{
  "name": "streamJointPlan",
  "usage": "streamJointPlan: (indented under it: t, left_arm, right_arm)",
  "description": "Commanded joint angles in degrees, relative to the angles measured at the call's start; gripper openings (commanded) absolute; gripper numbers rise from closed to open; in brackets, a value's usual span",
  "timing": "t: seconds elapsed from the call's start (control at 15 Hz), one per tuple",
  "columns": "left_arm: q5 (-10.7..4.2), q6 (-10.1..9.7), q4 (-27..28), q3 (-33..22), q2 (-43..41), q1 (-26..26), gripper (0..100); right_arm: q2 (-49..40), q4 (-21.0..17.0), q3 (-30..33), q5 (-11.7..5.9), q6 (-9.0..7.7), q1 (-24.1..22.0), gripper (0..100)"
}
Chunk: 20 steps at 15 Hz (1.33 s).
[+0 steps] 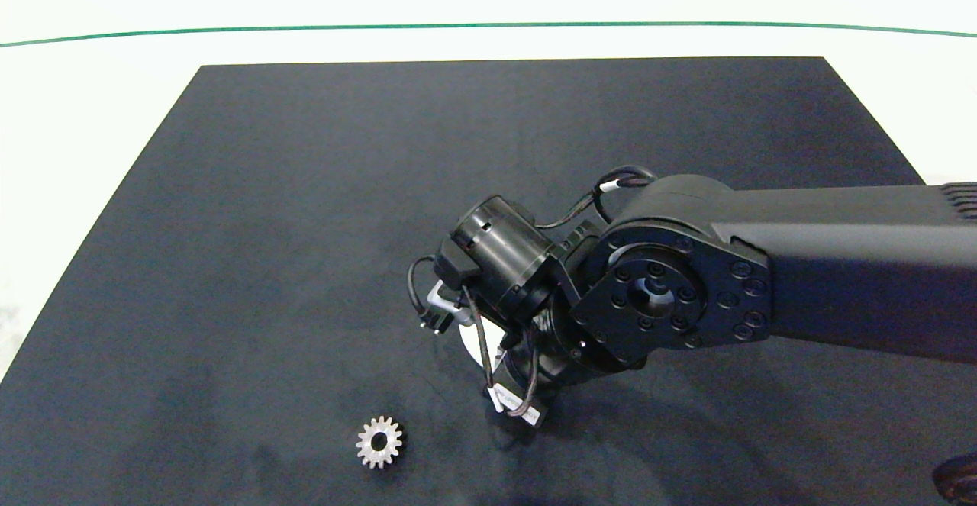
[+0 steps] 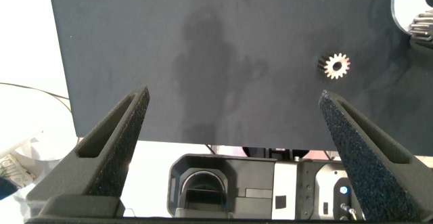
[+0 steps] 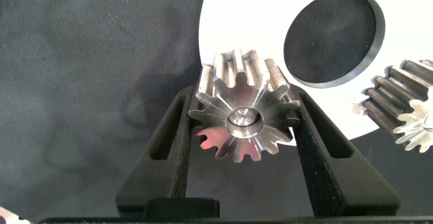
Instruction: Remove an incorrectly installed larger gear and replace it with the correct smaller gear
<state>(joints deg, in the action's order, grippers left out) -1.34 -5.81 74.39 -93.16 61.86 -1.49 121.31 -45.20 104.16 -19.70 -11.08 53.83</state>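
My right hand (image 3: 245,126) is closed on the larger gear (image 3: 245,119), one finger (image 3: 172,149) pressing each side of its toothed rim. The gear sits on a pin at the edge of the white plate (image 3: 270,28), its bright face with the long pointed teeth turned toward my wrist camera. On that plate, just beyond the gear, there is a round dark hole (image 3: 333,38). Beside the larger gear, on the same plate but apart from it, stands another gear (image 3: 406,105) with blunt teeth; I only see part of it. From the head view my right arm (image 1: 763,269) comes across the black mat (image 1: 305,223) and covers nearly all of the plate, so only a sliver of white (image 1: 475,342) shows beneath the wrist.

The smaller gear (image 1: 379,442) lies flat on the mat, alone, well apart from the plate and nearer the mat's front edge. My left wrist camera picks it up too (image 2: 335,65), with the plate's edge (image 2: 406,7) off to one side of it.

My left hand (image 2: 230,149) is spread wide, holding nothing, hanging back past the mat's near edge over the bench, far from the plate.
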Motion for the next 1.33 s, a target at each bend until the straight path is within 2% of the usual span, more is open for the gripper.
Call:
streamJointPlan:
  t: [0.07,0.73,1.07,1.33]
  left_arm:
    - [0.02,-0.07,0.41,0.0,0.11,-0.01,100]
    - [0.02,-0.07,0.41,0.08,-0.16,-0.01,100]
    - [0.02,-0.07,0.41,0.08,-0.24,-0.01,100]
    - [0.02,0.01,0.41,0.17,-0.24,-0.27,100]
  right_arm:
    - [-0.11,-0.06,-0.18,-0.08,-0.08,0.04,36]
    - [-2.48,-0.06,-0.27,0.01,0.36,0.48,16]
    - [-7.14,0.2,-3.61,-0.08,0.45,0.83,7]
    - [-15.58,0.11,-10.11,-0.78,0.36,0.75,7]
